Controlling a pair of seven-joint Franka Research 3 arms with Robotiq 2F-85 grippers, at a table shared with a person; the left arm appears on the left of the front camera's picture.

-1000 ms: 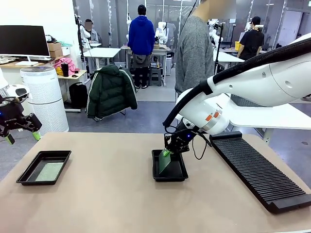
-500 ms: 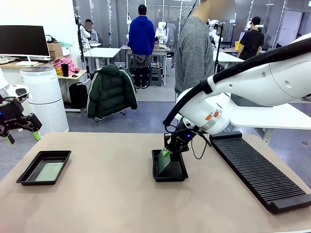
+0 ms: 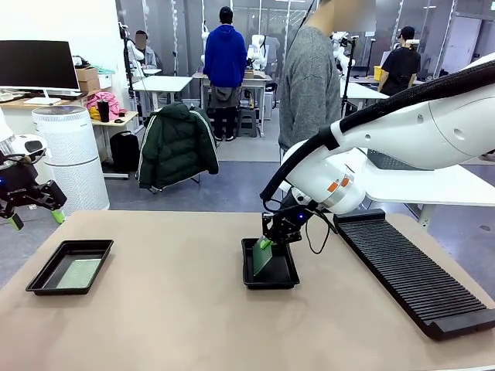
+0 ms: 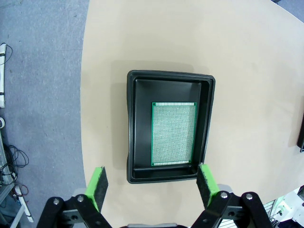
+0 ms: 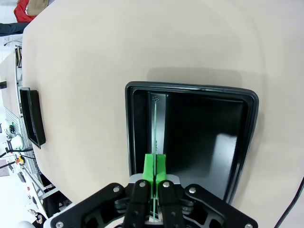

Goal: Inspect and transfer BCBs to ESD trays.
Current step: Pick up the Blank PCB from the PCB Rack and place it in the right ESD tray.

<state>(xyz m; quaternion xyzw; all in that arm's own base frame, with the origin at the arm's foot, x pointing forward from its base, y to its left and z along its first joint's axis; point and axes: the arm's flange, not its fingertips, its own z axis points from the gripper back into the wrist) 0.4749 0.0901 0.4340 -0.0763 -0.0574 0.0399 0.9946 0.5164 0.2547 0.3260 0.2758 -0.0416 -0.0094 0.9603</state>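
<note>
Two trays sit on the surface [image 3: 178, 309], well apart: the left tray [image 3: 46, 272] already has one board [image 3: 80, 272] lying flat in it, and the middle tray [image 3: 278, 277] is being loaded now. The step in hand looks like the placing of the second board [image 3: 262, 260]. The right claw [image 3: 267, 243] is clamped on the top edge of that board, which stands on edge and leans a little, its lower end down inside the middle tray. From the right wrist view, the board shows as a thin green line running along the tray's left wall, with most of the tray floor bare to its right.

Next, the board likely needs only a release from the right claw while it still leans on edge, low enough that it does not drop or bounce. Whether its bottom edge already touches the tray floor, I cannot tell. Letting go while it stands upright risks it falling against the rim instead of settling inside.

Off to the side, the left claw [image 3: 35, 216] hovers above the left tray with its jaws wide apart and holding nothing. A slotted rack [image 3: 410, 274] lies to the right of the middle tray.
</note>
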